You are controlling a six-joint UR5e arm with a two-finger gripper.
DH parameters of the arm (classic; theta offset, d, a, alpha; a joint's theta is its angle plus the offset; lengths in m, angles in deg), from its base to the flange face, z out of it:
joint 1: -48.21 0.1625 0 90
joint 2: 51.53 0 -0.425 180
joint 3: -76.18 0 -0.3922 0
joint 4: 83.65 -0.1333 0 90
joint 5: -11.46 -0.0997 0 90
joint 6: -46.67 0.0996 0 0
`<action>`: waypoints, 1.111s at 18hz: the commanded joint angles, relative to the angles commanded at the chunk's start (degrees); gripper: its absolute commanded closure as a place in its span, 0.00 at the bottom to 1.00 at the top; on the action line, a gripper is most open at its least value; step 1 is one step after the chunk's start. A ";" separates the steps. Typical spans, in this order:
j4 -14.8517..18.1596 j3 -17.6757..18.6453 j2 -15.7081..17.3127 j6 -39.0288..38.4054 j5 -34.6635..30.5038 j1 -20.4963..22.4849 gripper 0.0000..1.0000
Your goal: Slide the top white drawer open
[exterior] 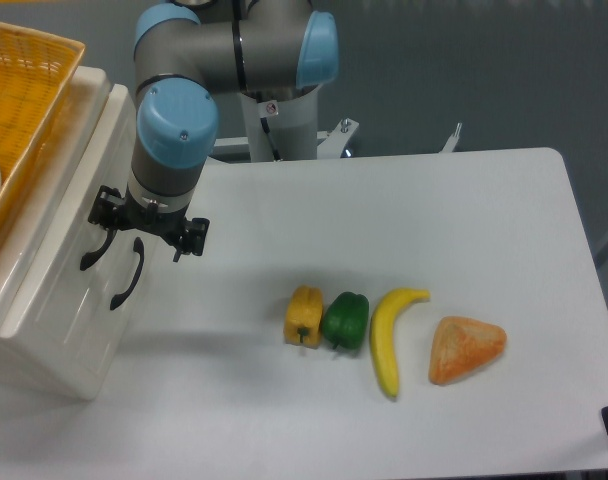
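Note:
The top white drawer [62,258] is the upper panel of the cream cabinet at the left, and it looks pushed in. Its curved black handle [95,253] lies just left of the lower drawer's handle [128,274]. My gripper [146,226] hangs right in front of the cabinet face, just above both handles. It is open, with its fingers spread wide. The left finger [104,211] sits close to the upper end of the top handle. I cannot tell whether it touches the handle. Nothing is gripped.
An orange wicker basket [24,95] rests on top of the cabinet. On the white table [464,220] lie a yellow pepper [304,314], a green pepper [345,320], a banana [389,335] and an orange bread-like wedge [466,348].

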 joint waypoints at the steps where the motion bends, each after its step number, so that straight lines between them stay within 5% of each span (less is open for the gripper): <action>1: 0.17 0.00 0.00 0.00 0.09 0.00 0.00; 20: 1.67 0.18 -0.61 0.00 0.18 -1.06 0.00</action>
